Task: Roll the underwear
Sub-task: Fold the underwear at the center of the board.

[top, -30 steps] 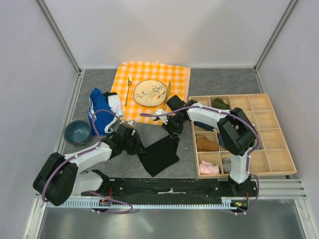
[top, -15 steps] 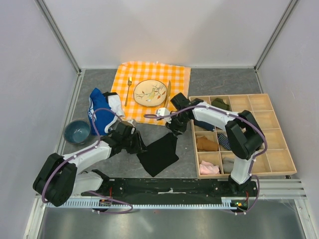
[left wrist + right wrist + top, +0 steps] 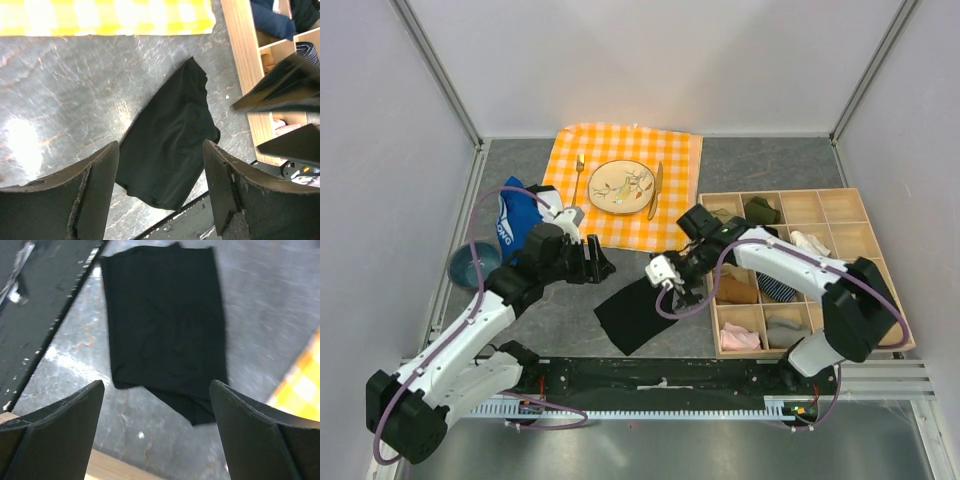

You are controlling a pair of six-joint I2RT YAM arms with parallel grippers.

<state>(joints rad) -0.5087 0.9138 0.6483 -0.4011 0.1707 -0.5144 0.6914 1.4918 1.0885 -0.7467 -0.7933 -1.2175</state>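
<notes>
Two pairs of fingers stand spread wide with nothing held. The left fingers and the right fingers each show the underwear in the gap between them, clear of both.

One piece of underwear, plain black, lies flat on the grey table. It sits between the two arms, just in front of the checked cloth and left of the wooden tray. Its near corner reaches almost to the black rail. From above, its far right corner is hidden under the right wrist. The right wrist view is blurred, so the fabric's edges look soft there. The left wrist view shows it more sharply, though no print on it can be read.

One blue garment carries white lettering, but a fold and the left arm cut it off and it cannot be read whole. One bowl is partly covered by that arm.

On the cloth are one plate, one fork and one knife. The right arm hides several of the tray's compartments, so neither they nor the small clothes in them can be counted in full.
</notes>
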